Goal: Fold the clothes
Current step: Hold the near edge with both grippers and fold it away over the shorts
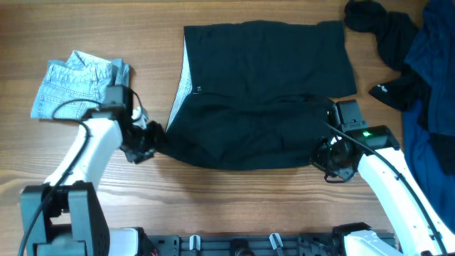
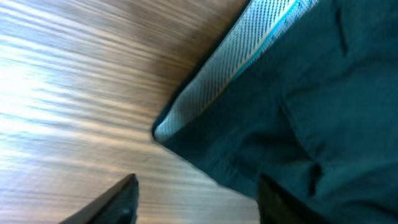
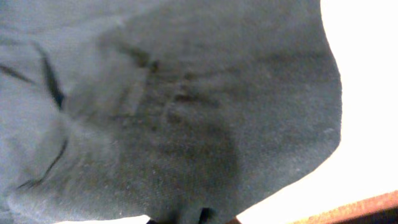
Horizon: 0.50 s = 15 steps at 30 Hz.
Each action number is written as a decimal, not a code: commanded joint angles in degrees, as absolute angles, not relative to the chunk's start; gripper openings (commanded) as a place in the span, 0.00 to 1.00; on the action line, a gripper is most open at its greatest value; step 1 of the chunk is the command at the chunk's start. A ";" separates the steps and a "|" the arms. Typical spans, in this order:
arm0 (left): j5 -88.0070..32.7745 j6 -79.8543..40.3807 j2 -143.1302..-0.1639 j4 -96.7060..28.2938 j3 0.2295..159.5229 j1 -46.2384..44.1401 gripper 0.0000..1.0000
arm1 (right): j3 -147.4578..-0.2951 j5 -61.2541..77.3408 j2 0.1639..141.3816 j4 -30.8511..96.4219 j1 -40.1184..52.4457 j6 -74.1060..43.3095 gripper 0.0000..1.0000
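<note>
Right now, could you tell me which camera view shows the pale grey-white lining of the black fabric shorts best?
The left wrist view: the pale grey-white lining appears close up, mesh texture visible. Overhead shows only a thin strip along the black fabric shorts' left edge; the right wrist shows just dark fabric.

A wooden tabletop [image 1: 234, 206] is seen across the overhead view, its grain running from side to side. On its left part a small light-blue denim garment [image 1: 78, 87] is laid, folded into a rough rectangle with its seams showing. At the far right a heap of dark garments [image 1: 416, 71] is piled loosely. A black piece [image 1: 377, 25] is bunched at the top, a deep-blue piece [image 1: 435, 85] is spread toward the edge, and a small white logo [image 1: 379, 89] is shown on black fabric.
</note>
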State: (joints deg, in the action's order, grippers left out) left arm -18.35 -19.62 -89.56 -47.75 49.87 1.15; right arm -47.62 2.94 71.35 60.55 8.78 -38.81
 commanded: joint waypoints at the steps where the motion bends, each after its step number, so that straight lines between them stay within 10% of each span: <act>1: -19.31 -21.02 -88.88 -42.37 45.98 -1.61 0.63 | -50.39 4.71 70.70 60.05 8.54 -34.46 0.05; 5: -18.39 -21.52 -89.06 -36.29 43.57 -3.79 0.38 | -50.41 4.97 70.70 59.44 8.54 -34.48 0.05; 10: -11.70 -23.44 -89.36 -35.51 41.23 -3.86 0.44 | -50.43 5.15 70.48 58.89 8.54 -34.48 0.05; 15: -11.88 -24.51 -89.36 -35.11 39.97 -4.12 0.08 | -50.43 5.17 70.48 58.26 8.54 -34.50 0.04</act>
State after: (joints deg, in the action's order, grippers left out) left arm -13.96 -23.40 -89.38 -35.38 41.65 -3.77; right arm -49.12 4.51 71.33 58.63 8.80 -35.22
